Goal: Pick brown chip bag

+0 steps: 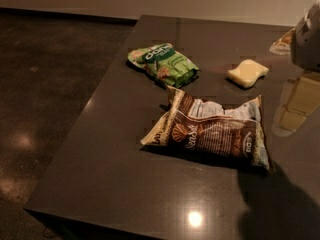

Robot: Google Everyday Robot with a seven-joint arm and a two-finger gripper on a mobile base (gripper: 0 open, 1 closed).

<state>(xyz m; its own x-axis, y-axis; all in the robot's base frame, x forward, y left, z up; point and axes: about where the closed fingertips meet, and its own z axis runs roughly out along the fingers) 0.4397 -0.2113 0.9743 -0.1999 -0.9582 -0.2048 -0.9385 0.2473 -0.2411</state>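
The brown chip bag (212, 132) lies flat on the dark table (115, 149), near its middle. It is crinkled dark brown foil with cream edges, a shell logo and white lettering. My gripper (294, 106) hangs at the right edge of the view. It is above the table, to the right of the bag's right end and apart from it. Its cream finger parts point down, and the pale arm housing (307, 36) sits above them. Nothing shows in its grasp.
A smaller green snack bag (162, 64) lies behind the brown bag, toward the back left. A pale yellow sponge (247, 73) lies at the back right. The table's left and front edges drop to a dark floor (45, 84). A wall runs along the back.
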